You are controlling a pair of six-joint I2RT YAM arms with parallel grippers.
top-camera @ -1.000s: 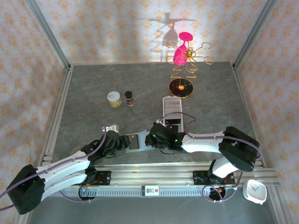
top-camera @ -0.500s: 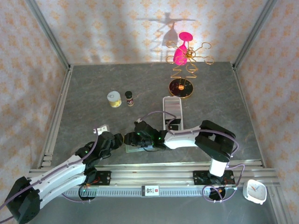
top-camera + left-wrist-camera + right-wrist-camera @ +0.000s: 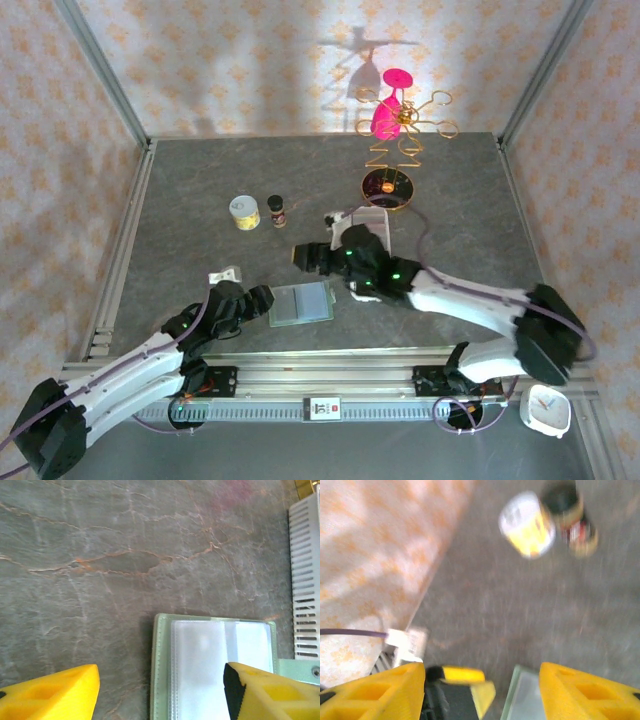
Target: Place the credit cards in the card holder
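The card holder lies opened flat on the grey table, sage-green with clear sleeves facing up. My left gripper sits low at its left edge, open; one yellow finger is over bare table, the other over the sleeves. Nothing is between them but the holder's edge. My right gripper hovers open behind the holder and holds nothing. In its blurred view, the fingers frame the holder's corner. The credit cards are hidden; I cannot tell what the pale sleeves contain.
A white perforated tray lies behind the right arm, its slats close to the holder. Farther back stand a yellow can, a dark bottle and a gold wire stand with a pink glass.
My right gripper has opened and drawn away from the card holder, up and toward the back. The left gripper's jaws have widened beside the holder's left edge.
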